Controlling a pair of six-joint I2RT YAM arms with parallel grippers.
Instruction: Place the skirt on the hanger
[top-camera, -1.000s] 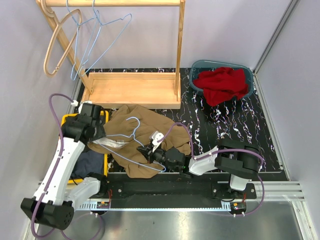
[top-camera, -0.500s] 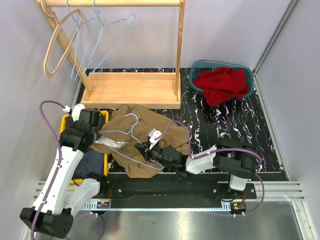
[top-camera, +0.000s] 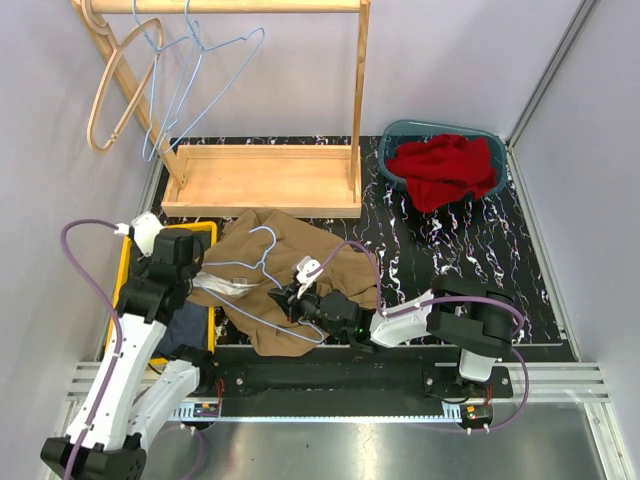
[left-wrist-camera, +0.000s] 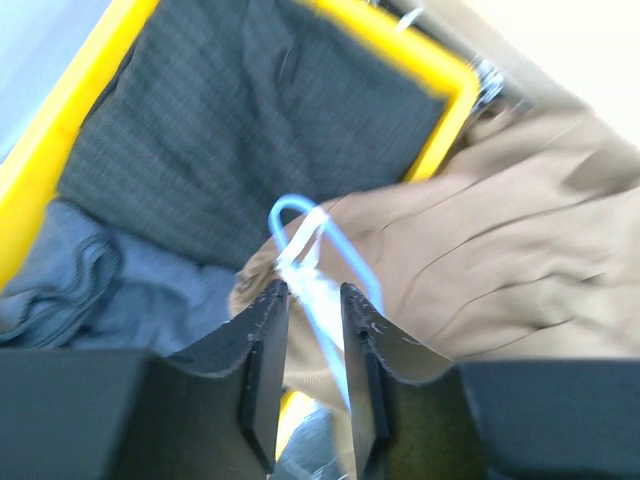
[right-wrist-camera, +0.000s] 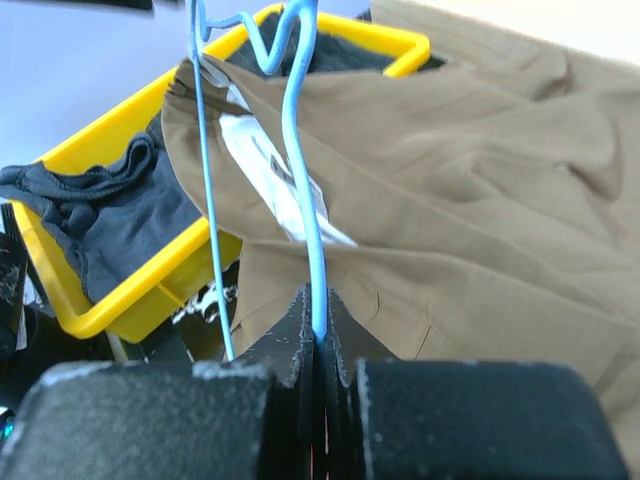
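Top external view: the brown skirt (top-camera: 310, 262) lay crumpled on the desk (top-camera: 460, 250), its edge draped over the yellow bin (top-camera: 124, 272). The right end effector (right-wrist-camera: 318, 318) was clamped on the blue wire hanger (right-wrist-camera: 308, 200), apparently steadying it for threading. The left end effector (left-wrist-camera: 308, 300) straddled the waistband, fingers narrowly apart; whether it gripped could not be told.

Pale violet walls (top-camera: 460, 60) stand behind the wooden rack (top-camera: 262, 178). The rack's base rests on a black marbled mat (top-camera: 470, 250). Right of the rack sits a teal basket (top-camera: 440, 127).
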